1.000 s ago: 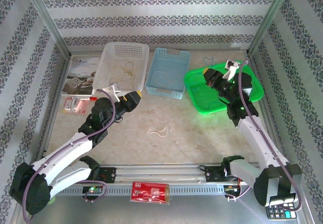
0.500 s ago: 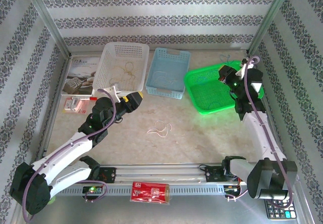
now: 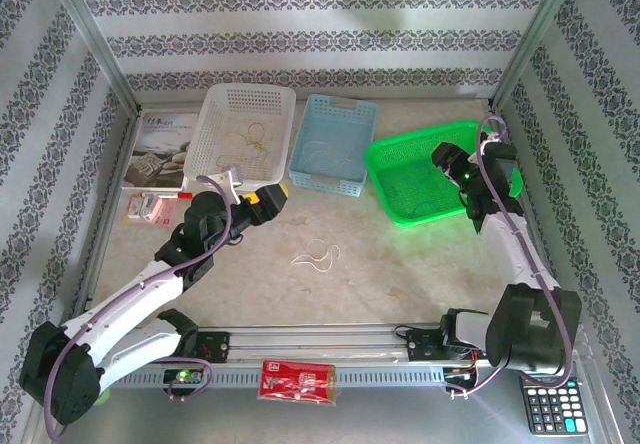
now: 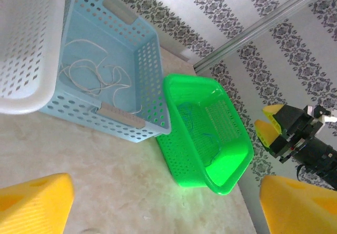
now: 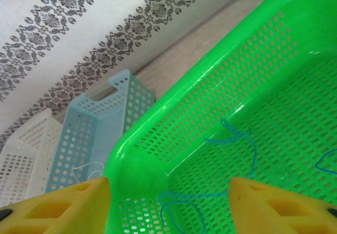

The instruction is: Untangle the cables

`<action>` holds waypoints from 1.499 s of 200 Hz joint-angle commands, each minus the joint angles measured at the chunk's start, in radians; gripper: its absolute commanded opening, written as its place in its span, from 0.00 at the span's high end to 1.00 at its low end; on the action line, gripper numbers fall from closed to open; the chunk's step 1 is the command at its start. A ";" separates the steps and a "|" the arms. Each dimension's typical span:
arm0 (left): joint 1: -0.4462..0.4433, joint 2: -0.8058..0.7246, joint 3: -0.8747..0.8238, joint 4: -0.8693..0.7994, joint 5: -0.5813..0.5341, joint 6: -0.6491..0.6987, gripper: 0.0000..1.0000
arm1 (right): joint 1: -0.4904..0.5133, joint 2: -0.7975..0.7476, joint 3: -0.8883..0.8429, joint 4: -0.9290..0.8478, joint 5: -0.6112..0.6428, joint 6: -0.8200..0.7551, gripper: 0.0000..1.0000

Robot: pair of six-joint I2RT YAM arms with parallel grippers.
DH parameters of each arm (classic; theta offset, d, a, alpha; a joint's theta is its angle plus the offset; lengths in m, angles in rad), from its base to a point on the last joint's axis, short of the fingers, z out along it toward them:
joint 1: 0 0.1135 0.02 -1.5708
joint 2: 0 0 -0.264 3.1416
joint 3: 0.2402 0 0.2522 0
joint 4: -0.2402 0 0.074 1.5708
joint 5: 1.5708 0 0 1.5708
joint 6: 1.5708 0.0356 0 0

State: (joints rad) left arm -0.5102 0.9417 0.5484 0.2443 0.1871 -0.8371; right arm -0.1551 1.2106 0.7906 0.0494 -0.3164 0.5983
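The left fingers [image 3: 272, 194] stand wide apart, holding nothing. Off to their right and nearer the arm bases, a loose white cord [image 3: 318, 255] lies on the desk [image 3: 400, 254]. Just ahead of them sit a white basket [image 3: 222, 124] holding yellow cords [image 3: 247, 144] and a blue basket [image 4: 150, 60] holding another white cord [image 4: 95, 73]. Farther off, the right fingers [image 3: 441, 154] are also apart and empty, over a green tray [image 5: 210, 81]. A blue-green cord [image 5: 230, 130] lies in the tray just beyond them.
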 commanded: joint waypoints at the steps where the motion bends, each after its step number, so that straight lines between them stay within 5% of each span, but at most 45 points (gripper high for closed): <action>1: 0.006 0.001 0.022 -0.020 0.007 0.019 0.00 | -0.003 -0.050 0.001 0.002 -0.045 -0.011 0.39; 56: 0.007 0.024 0.010 -0.045 0.000 0.026 0.00 | 0.118 -0.113 -0.014 -0.019 -0.130 0.012 0.40; 90: 0.007 0.039 0.014 -0.098 -0.007 0.030 0.00 | 0.319 -0.153 -0.039 -0.077 -0.124 -0.009 0.41; 133: 0.009 0.054 0.028 -0.178 -0.052 0.004 0.00 | 0.638 -0.162 -0.119 -0.125 0.023 0.015 0.41; 169: 0.010 0.055 0.021 -0.175 -0.088 -0.036 0.00 | 0.808 -0.104 -0.184 -0.122 0.113 0.063 0.41; 226: 0.015 0.042 0.049 -0.236 -0.104 -0.016 0.00 | 0.925 0.074 -0.201 -0.051 0.136 0.106 0.43; 300: 0.027 0.067 0.049 -0.187 -0.020 -0.007 0.00 | 0.942 0.289 -0.162 0.019 0.129 0.110 0.54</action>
State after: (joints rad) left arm -0.4961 0.9955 0.5636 0.0494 0.1284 -0.8558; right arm 0.7773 1.4559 0.5957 0.0189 -0.2058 0.7055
